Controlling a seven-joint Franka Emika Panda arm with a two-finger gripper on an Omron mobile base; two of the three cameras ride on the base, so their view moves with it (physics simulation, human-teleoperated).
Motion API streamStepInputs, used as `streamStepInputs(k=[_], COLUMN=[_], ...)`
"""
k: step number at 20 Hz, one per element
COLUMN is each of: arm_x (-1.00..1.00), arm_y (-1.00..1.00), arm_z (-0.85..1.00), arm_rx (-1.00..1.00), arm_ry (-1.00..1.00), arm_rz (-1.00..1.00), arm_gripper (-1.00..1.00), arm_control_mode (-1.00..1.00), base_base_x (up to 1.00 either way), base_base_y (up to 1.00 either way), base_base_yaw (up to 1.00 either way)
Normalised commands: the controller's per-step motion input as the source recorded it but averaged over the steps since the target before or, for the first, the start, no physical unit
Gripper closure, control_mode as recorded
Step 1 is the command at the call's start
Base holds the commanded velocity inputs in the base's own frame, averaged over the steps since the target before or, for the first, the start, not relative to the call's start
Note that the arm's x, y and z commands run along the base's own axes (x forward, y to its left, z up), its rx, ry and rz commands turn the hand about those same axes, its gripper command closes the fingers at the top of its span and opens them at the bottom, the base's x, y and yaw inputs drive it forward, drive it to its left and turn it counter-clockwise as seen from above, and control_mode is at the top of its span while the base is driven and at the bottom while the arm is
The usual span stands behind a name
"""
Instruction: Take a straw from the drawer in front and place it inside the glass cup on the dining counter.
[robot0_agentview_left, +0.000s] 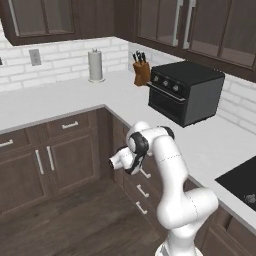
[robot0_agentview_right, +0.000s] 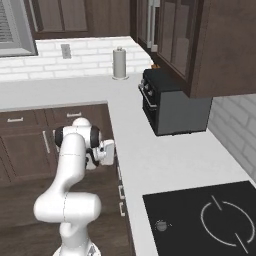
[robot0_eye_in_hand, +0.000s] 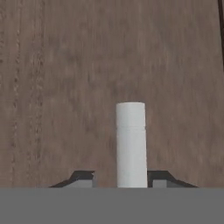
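Two fingertips: small, dark and blocky, they rise at the bottom middle of the hand view, one on each side of a pale stick.
Jaws (robot0_eye_in_hand: 124, 178): narrowed around the drawer handle, each tip just beside it; whether the pads actually press it I cannot tell.
Drawer handle: smooth, whitish, round-ended cylinder standing upright in the lower middle of the hand view; its lower end is hidden by the grey gripper body.
Drawer (robot0_eye_in_hand: 65, 87): flat brown wood-grain surface behind the handle, streaked lengthwise; a dark edge shows at the upper right corner.
Arm (robot0_agentview_left: 165, 165): glossy white rounded links with dark joints, bent low in front of the cabinets at centre frame; the hand end is tucked against the cabinet fronts and hard to make out.
Bench (robot0_agentview_left: 65, 95): plain white L-shaped top over dark-brown cabinets with silver bar handles.
Toaster oven (robot0_agentview_left: 185, 92): matte black box, upper right.
Knife block (robot0_agentview_left: 141, 72): brown wood, dark handles.
Paper towel roll (robot0_agentview_left: 95, 65): pale upright cylinder.
Cooktop (robot0_agentview_right: 200, 220): black glass, lower right, partly cropped.
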Motion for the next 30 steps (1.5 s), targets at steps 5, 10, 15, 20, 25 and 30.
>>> streamStepInputs(k=[5, 10, 15, 20, 25, 30], arm_x=[-0.09, -0.29, -0.32, -0.35, -0.30, -0.31], arm_y=[0.09, 0.72, 0.93, 1.00, 1.00, 1.00], arm_z=[-0.02, 0.00, 0.01, 0.03, 0.09, 0.10], arm_rx=[0.00, 0.00, 0.04, 0.06, 0.05, 0.09], arm_ry=[0.00, 0.00, 0.04, 0.07, 0.09, 0.10], arm_rz=[0.00, 0.01, 0.05, 0.06, 0.06, 0.07], arm_gripper=[1.00, 1.00, 1.00, 1.00, 1.00, 1.00], arm_control_mode=[-1.00, -1.00, -1.00, -1.00, -1.00, -1.00], base_base_x=[0.00, 0.00, 0.00, 0.00, 0.00, 0.00], base_base_y=[0.00, 0.00, 0.00, 0.00, 0.00, 0.00], base_base_yaw=[0.00, 0.00, 0.00, 0.00, 0.00, 0.00])
